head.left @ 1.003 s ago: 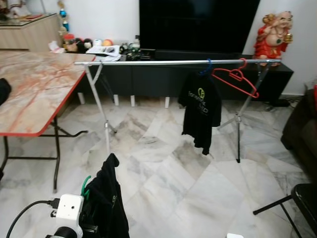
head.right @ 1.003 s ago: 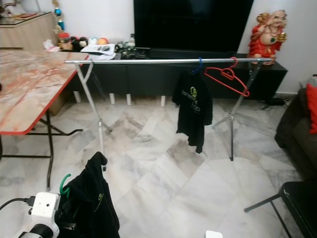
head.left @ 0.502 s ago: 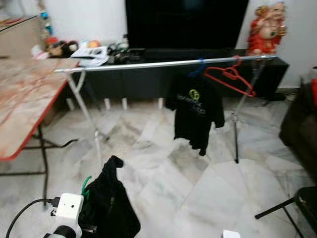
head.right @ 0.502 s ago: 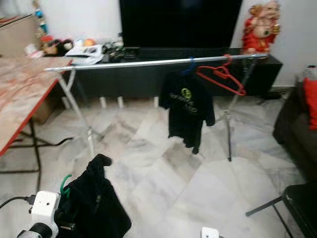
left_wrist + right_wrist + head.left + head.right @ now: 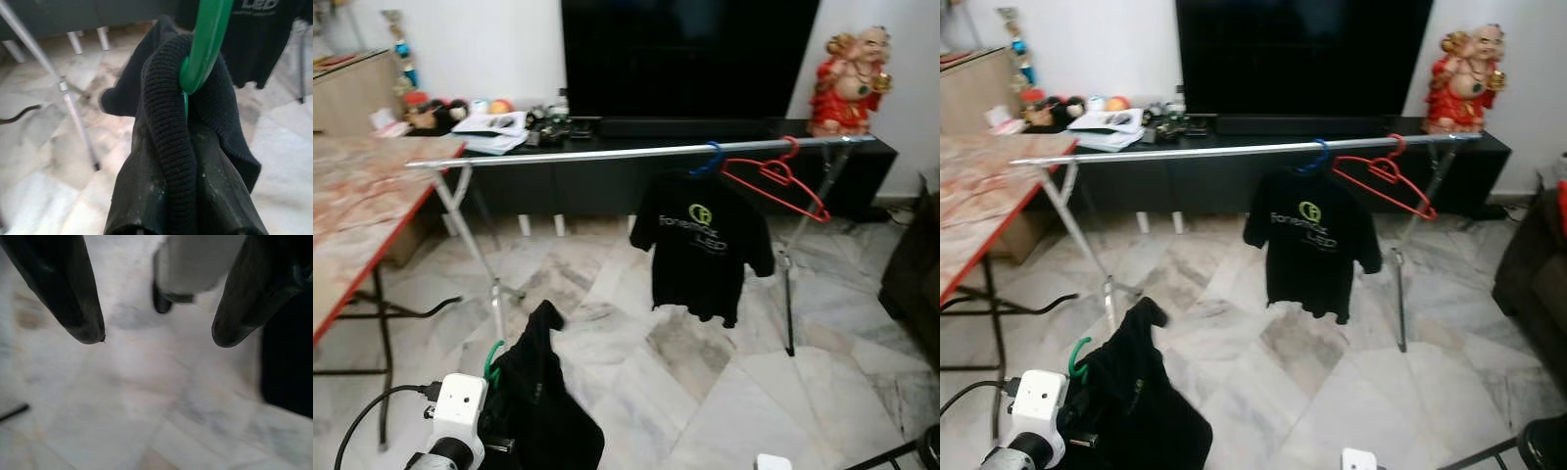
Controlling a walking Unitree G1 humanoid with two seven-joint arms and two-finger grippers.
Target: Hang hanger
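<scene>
Marble floor (image 5: 636, 382) spreads out ahead of me, pale with grey veining, and a big black TV (image 5: 690, 59) sits against the far wall over a low dark cabinet (image 5: 1263, 171). Off on my left I see the edge of a marbled table (image 5: 352, 225) with a red rim. Across the room runs the silver clothes rail (image 5: 558, 156) on its splayed legs. On it I count 2 hangers: a blue one carrying a black T-shirt (image 5: 703, 250) with a yellow logo, and just beside it, toward the right end, a bare red hanger (image 5: 773, 179) tilted down. A red figurine (image 5: 850, 80) stands on the cabinet behind that end.

Down low on my left, a black garment (image 5: 533, 401) hangs bunched on a green hanger (image 5: 203, 49), well short of the rail and near its left leg. The wrist view shows the green hook coming up out of the ribbed collar. My left gripper (image 5: 1077, 436) is closed on the cloth, pinching it together with the green hanger. My right gripper (image 5: 156, 340) points at the floor, its 2 black fingers (image 5: 73, 298) spread apart around nothing.
</scene>
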